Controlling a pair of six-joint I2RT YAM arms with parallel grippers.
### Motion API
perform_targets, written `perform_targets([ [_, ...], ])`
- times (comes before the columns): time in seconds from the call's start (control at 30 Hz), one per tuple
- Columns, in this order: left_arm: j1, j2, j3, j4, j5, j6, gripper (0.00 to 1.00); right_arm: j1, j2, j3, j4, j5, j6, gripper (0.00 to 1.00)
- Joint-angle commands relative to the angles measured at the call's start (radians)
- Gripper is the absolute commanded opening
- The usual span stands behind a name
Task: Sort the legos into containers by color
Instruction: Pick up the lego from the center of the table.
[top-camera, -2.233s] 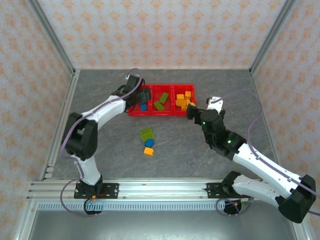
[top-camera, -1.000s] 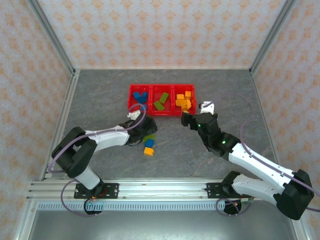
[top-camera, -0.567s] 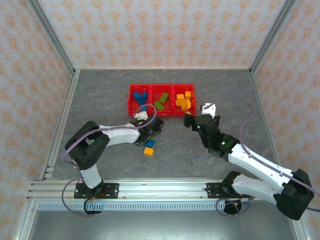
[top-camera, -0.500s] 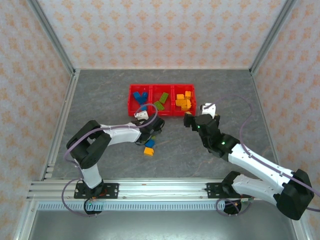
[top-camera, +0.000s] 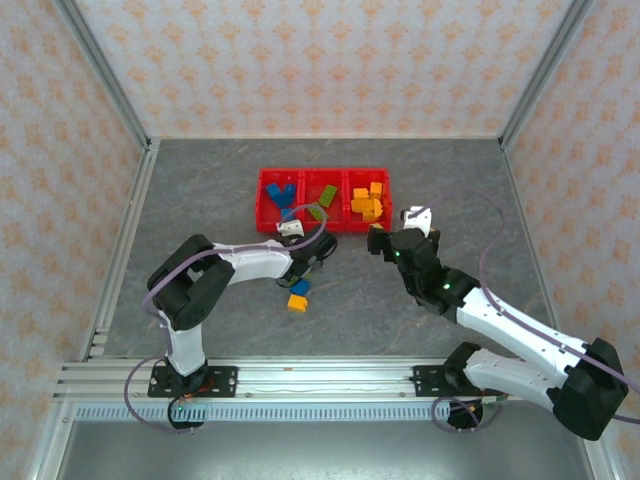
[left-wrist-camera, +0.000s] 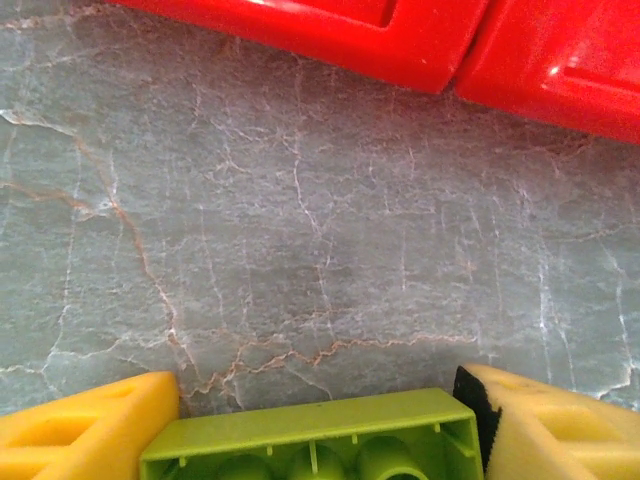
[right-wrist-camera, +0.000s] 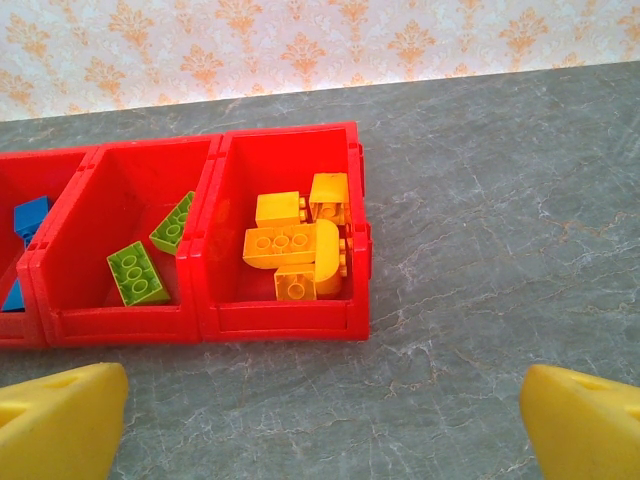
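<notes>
- Containers (top-camera: 352, 228) (right-wrist-camera: 280, 320): 3 red bins joined in a row, standing mid-tabletop (top-camera: 200, 200).
- L bin: blue legos (top-camera: 280, 192) (right-wrist-camera: 30, 215); the R wrist view cuts this bin off at the frame edge.
- Mid bin: 2 lime legos (right-wrist-camera: 140, 272), one flat near the front wall, the other tilted behind it by the R divider.
- R bin: small pile of orange legos (right-wrist-camera: 295, 250) (top-camera: 368, 203), bunched twd the centre.
- Outside the bins: loose blue lego (top-camera: 300, 287) and loose orange lego (top-camera: 297, 302), touching, on the tabletop in front of the tray.
- L end effector (left-wrist-camera: 310, 400) (top-camera: 312, 250): low over the tabletop just in front of the tray, both fingers pressed vs the ends of a lime brick (left-wrist-camera: 310, 445), pinching it.
- R end effector (right-wrist-camera: 320, 420) (top-camera: 378, 240): fingers spread wide w/ nothing btwn them, facing the R bin, apart from the tray.
</notes>
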Motion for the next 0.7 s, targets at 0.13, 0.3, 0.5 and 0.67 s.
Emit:
perform_targets([
  [0.13,-0.002,0.016,0.034,-0.038,0.0,0.051,0.54,-0.004,-0.014,0.005,-0.011,0.047,-0.011,1.0],
  [0.3,-0.004,-0.077,0.059,-0.029,-0.02,0.077,0.49,-0.005,-0.015,0.019,-0.018,0.069,-0.005,1.0],
  [0.5,-0.004,-0.105,0.228,-0.031,-0.103,0.186,0.47,-0.005,-0.039,0.05,-0.031,0.114,-0.011,1.0],
  [0.67,0.003,0.021,0.49,-0.127,-0.137,0.319,0.46,-0.005,-0.095,0.044,-0.028,0.113,-0.014,1.0],
])
